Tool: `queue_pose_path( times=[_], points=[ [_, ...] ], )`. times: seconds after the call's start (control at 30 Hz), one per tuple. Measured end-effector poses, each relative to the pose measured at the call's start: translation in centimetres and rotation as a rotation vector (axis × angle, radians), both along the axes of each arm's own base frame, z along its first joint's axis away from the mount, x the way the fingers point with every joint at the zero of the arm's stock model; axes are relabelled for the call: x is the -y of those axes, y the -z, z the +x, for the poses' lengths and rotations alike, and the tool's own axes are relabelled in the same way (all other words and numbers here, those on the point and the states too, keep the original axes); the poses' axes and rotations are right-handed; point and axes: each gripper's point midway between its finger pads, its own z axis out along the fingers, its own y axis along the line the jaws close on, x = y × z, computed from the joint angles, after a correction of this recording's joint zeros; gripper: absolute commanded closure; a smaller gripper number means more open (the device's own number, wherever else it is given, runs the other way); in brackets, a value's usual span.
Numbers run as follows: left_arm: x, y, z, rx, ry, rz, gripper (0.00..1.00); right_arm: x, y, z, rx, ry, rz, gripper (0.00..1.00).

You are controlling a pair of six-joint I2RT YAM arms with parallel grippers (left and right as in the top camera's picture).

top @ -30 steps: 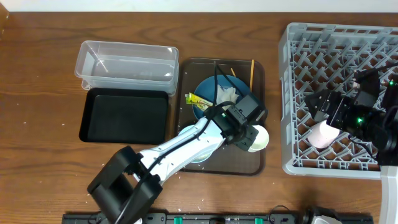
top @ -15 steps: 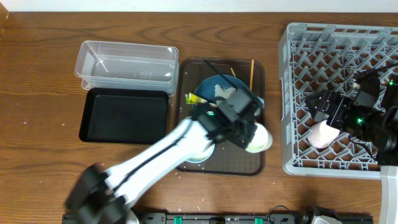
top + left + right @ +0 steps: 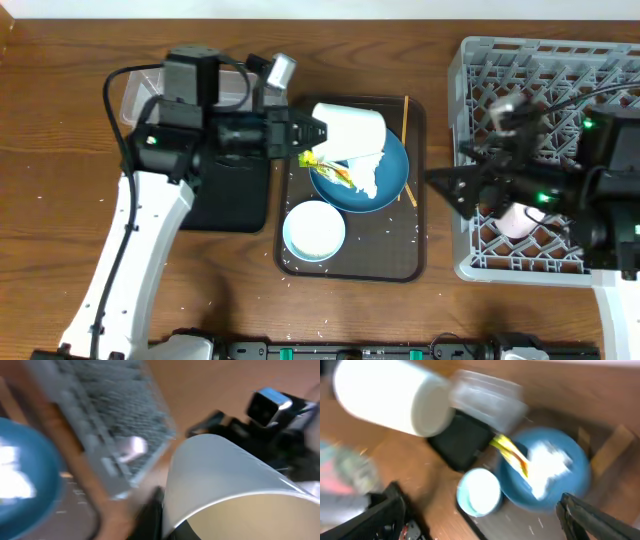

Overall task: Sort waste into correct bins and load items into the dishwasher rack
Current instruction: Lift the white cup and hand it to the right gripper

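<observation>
My left gripper (image 3: 318, 130) is shut on the rim of the whitish cup (image 3: 352, 130) (image 3: 225, 475) (image 3: 390, 400), which hangs sideways above the back of the brown tray. Below it lies the dark blue dish (image 3: 385, 170) (image 3: 570, 455), carrying the crumpled napkin (image 3: 366, 172) (image 3: 547, 467) and the yellow-green wrapper (image 3: 325, 161) (image 3: 510, 452). The light blue bowl (image 3: 314, 230) (image 3: 479, 491) stands in front of the dish. Chopsticks (image 3: 405, 118) lie at the tray's right side. The pink cup (image 3: 515, 218) sits in the grey rack (image 3: 540, 60). My right gripper (image 3: 445, 185) (image 3: 480, 505) is open between tray and rack, holding nothing.
The brown serving tray (image 3: 400, 265) carries loose rice grains. The clear tub (image 3: 135, 95) (image 3: 487, 402) and the black tray (image 3: 240, 195) (image 3: 462, 442) sit left of it, partly under my left arm. Both wrist views are blurred.
My left arm has lifted the whitish cup off the brown tray and swung back and left. My right gripper has left the pink cup in the rack and moved left.
</observation>
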Motion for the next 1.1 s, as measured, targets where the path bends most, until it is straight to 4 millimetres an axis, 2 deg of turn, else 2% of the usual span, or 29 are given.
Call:
queue_pose_path(
  times=[0.13, 0.27, 0.37, 0.47, 0.6, 0.67, 0.73, 0.77, 0.97, 1.03, 1.1],
  points=[
    [0.0, -1.5, -1.5, -0.023, 0.094, -0.099, 0.94, -3.6, -2.8, -0.9, 0.155, -0.162, 0.057, 0.01],
    [0.3, -2.2, -2.5, -0.032, 0.149, -0.141, 0.94, -5.8, -5.0, -1.2, 0.25, -0.245, 0.113, 0.01],
    [0.6, -2.5, -3.0, -0.038, 0.178, -0.154, 0.94, -7.4, -5.1, -1.0, 0.244, -0.291, 0.139, 0.02],
    [0.9, -2.6, -3.4, -0.041, 0.198, -0.16, 0.94, -8.7, -4.3, -0.4, 0.196, -0.318, 0.154, 0.08],
    [0.9, -2.6, -3.3, -0.041, 0.193, -0.159, 0.94, -10.3, -3.3, -0.9, 0.134, -0.371, 0.17, 0.25],
    [0.9, -2.6, -3.3, -0.043, 0.194, -0.159, 0.92, -10.7, -3.4, -1.2, 0.127, -0.387, 0.178, 0.32],
    [0.9, -2.6, -3.3, -0.038, 0.194, -0.16, 0.75, -10.7, -3.6, -1.3, 0.13, -0.388, 0.182, 0.33],
    [0.9, -2.6, -3.4, -0.038, 0.198, -0.162, 0.73, -10.7, -3.6, -1.2, 0.129, -0.384, 0.181, 0.34],
    [1.0, -2.7, -3.5, -0.053, 0.203, -0.166, 0.74, -10.4, -3.7, -1.0, 0.137, -0.36, 0.172, 0.43],
    [1.0, -2.7, -3.5, -0.053, 0.203, -0.166, 0.74, -10.1, -3.9, -1.0, 0.143, -0.341, 0.166, 0.42],
    [1.0, -2.7, -3.5, -0.053, 0.203, -0.166, 0.77, -9.8, -4.2, -1.2, 0.155, -0.33, 0.163, 0.35]
  ],
)
